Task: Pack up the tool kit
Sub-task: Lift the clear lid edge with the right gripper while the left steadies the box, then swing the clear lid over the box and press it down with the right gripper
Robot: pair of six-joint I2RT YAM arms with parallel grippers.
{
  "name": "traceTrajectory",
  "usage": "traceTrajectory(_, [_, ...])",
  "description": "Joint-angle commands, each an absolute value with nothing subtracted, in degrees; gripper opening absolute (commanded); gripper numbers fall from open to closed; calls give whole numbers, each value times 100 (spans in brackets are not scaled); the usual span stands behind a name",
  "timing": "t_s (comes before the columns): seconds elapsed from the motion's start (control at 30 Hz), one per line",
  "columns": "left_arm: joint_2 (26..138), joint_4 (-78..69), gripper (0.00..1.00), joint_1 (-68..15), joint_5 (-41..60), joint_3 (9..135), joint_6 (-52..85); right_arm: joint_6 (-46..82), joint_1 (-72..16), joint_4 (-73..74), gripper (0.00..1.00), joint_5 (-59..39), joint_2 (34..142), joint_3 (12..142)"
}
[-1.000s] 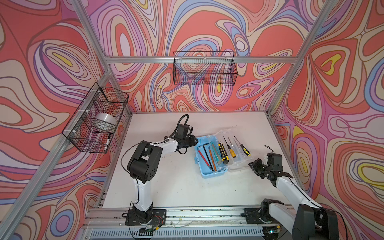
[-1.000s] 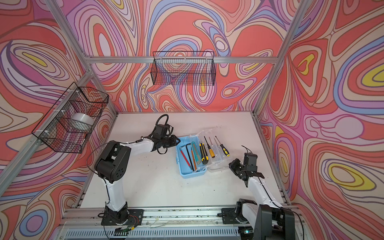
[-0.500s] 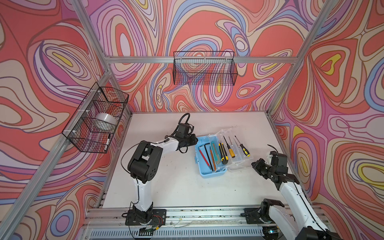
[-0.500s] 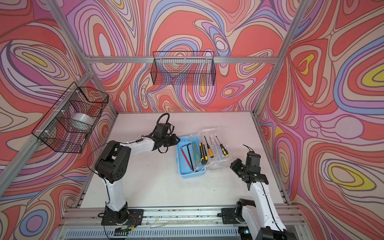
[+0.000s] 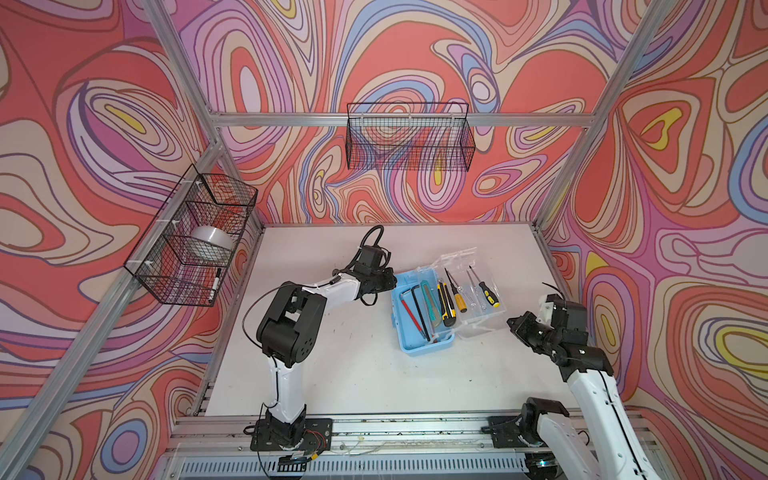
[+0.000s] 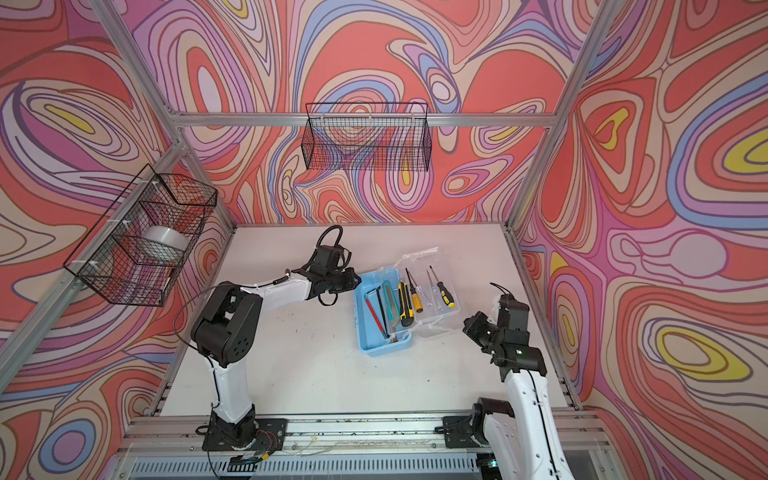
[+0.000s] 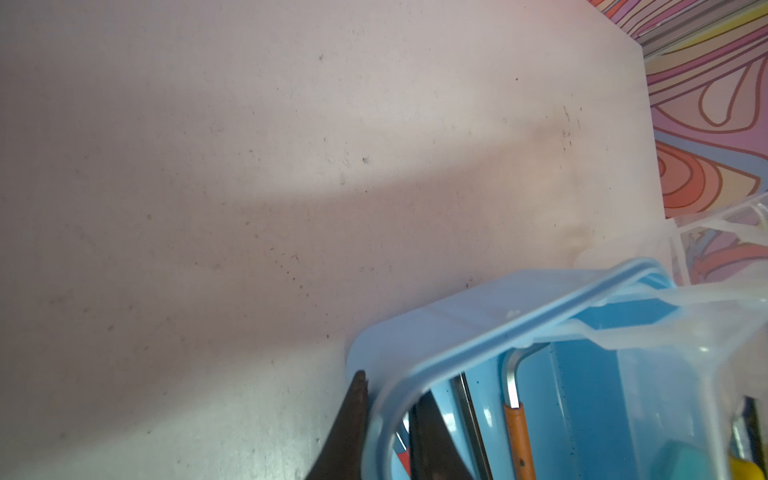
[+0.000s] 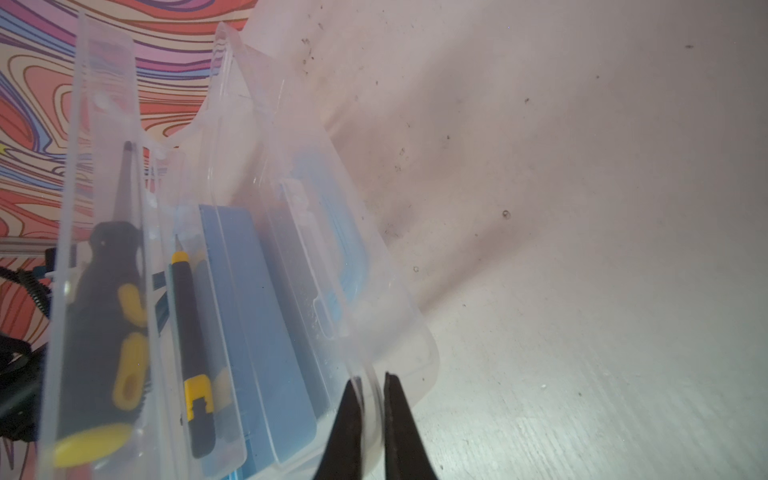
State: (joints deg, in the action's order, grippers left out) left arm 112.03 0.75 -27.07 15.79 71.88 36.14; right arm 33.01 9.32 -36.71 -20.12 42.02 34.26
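Speckled white table (image 5: 332,374), swirly walls (image 5: 415,62); left gripper (image 7: 388,392) clamps the blue box's rim, right gripper (image 8: 370,382) pinches the lid (image 8: 386,316), tools (image 8: 104,311) beyond blurred

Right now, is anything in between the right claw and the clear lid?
No, nothing visible stands between them. In the right wrist view, the right claw is shut right on the edge of the clear lid, pinching the plastic.

I seem to stand in a robotics lab cell: aluminium framing (image 5: 291,119), swirl-printed walls (image 5: 415,50), wire baskets (image 5: 409,137) upper centre and left, white bench (image 5: 353,374).
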Motion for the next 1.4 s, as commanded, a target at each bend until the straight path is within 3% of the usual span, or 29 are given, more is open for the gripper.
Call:
traceTrajectory(0.0, [11157, 94, 19, -2899, 1824, 7424, 3516, 3287, 700, -3275, 0, -2935, 3956, 4045])
traceTrajectory(0.33, [11153, 114, 18, -2935, 1769, 7469, 3557, 3257, -425, -3464, 0, -2032, 4151, 4542])
traceTrajectory(0.7, [11048, 141, 16, -2938, 1791, 7520, 3557, 3166, -928, -3468, 0, -1519, 4735, 4609])
traceTrajectory(0.93, [11099, 234, 16, -2944, 1789, 7686, 3535, 3254, -2358, -3496, 0, -298, 5190, 4925])
traceTrajectory(1.37, [11049, 233, 18, -2944, 1783, 7650, 3573, 3212, -4602, -3114, 0, 840, 6446, 5760])
